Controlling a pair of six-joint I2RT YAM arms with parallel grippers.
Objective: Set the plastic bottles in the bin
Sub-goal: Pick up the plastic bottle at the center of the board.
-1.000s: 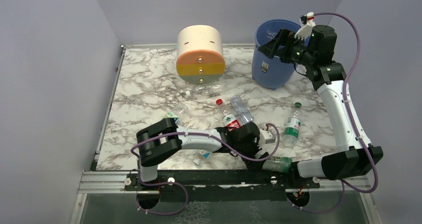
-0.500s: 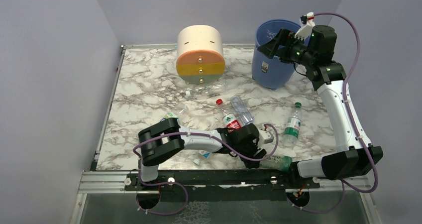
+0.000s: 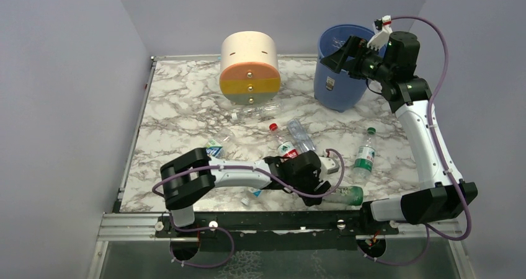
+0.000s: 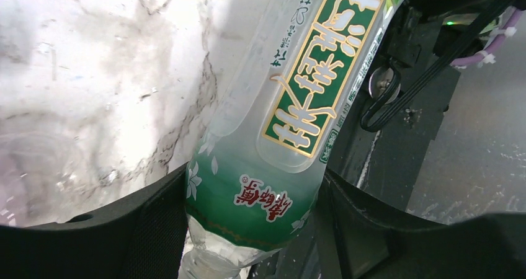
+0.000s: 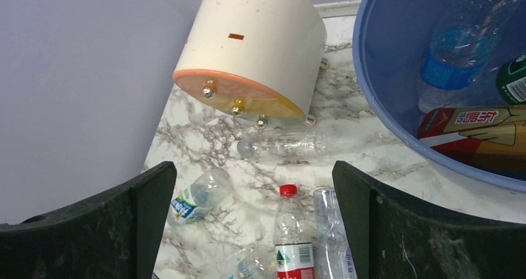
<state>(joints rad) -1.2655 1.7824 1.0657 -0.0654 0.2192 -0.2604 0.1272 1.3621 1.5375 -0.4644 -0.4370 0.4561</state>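
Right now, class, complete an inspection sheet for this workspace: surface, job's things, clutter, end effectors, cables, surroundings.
Surface: white marble-patterned tabletop, loose clear plastic bottles scattered on it.
Job's things: tall round blue plastic bin holds several; green-labelled clear plastic bottle lies at the near edge.
Clutter: cream-and-orange round drawer unit left of the bin.
End effectors: left end effector closed on the green-labelled bottle; right end effector open at the bin's rim.
Cables: purple cables loop along both arms.
Surroundings: plain lilac walls.

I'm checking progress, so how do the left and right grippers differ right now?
The left gripper is low at the near edge of the table; the right gripper is raised by the rim of the bin. The left is shut on a green-labelled bottle; the right is open and empty. Both are black.
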